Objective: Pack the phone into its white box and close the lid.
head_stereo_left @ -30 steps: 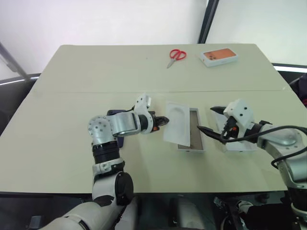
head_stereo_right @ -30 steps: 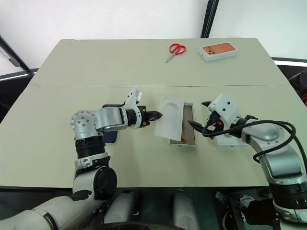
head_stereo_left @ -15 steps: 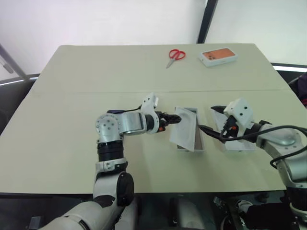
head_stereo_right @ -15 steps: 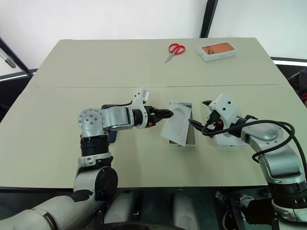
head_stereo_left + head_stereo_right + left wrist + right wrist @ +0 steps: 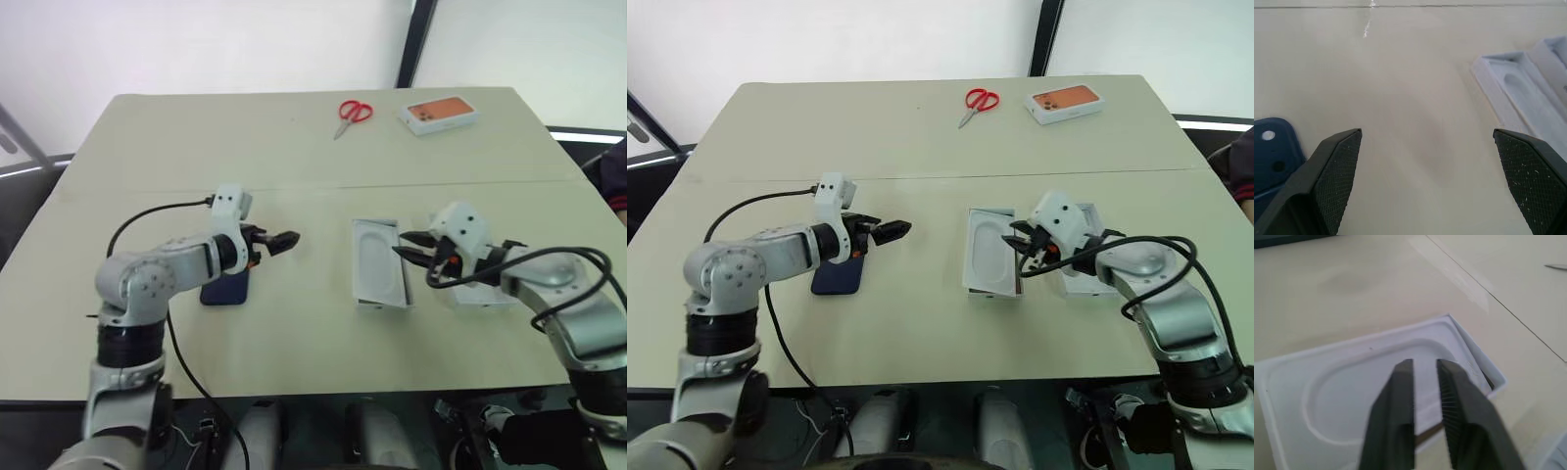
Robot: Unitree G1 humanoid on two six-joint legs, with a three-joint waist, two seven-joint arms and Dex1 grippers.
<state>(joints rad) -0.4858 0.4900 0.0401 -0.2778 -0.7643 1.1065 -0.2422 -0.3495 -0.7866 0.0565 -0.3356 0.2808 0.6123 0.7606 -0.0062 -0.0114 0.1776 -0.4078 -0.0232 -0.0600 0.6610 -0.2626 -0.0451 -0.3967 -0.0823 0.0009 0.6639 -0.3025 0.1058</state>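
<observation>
Left eye view, worktop (image 5: 147, 147): you have the phone (image 5: 227, 287) lying flat toward the left side, half under the left arm; the white box (image 5: 380, 262) sits right of centre with a white insert (image 5: 376, 257) lying in it.
Left eye view, far edge: red scissors (image 5: 348, 114) and a box with an orange phone picture (image 5: 437, 116), both well apart from your work.
Left eye view, lid (image 5: 482, 290): mostly hidden behind the right arm, just beside the white box toward the right edge; you cannot confirm its printed face.
Right eye view, left gripper (image 5: 893, 231): fingers spread, empty, hovering between phone and white box.
Right eye view, right gripper (image 5: 1020, 247): fingers partly open and closing at the right-hand rim of the white box; whether they pinch the insert's edge you cannot tell.
Left wrist view: a phone corner with camera lenses shows beside one finger; the insert's oval recess lies across the bare worktop.
Right wrist view: the partly open fingertips hang over the insert near its corner; the box floor beneath stays hidden.
Handling, phone: likely stiff, fairly heavy for its size, glossy and slippery; take it by the long edges, not the flat back.
Handling, white box and lid: light thin cardboard, likely to slide or dent; grip a side wall gently.
</observation>
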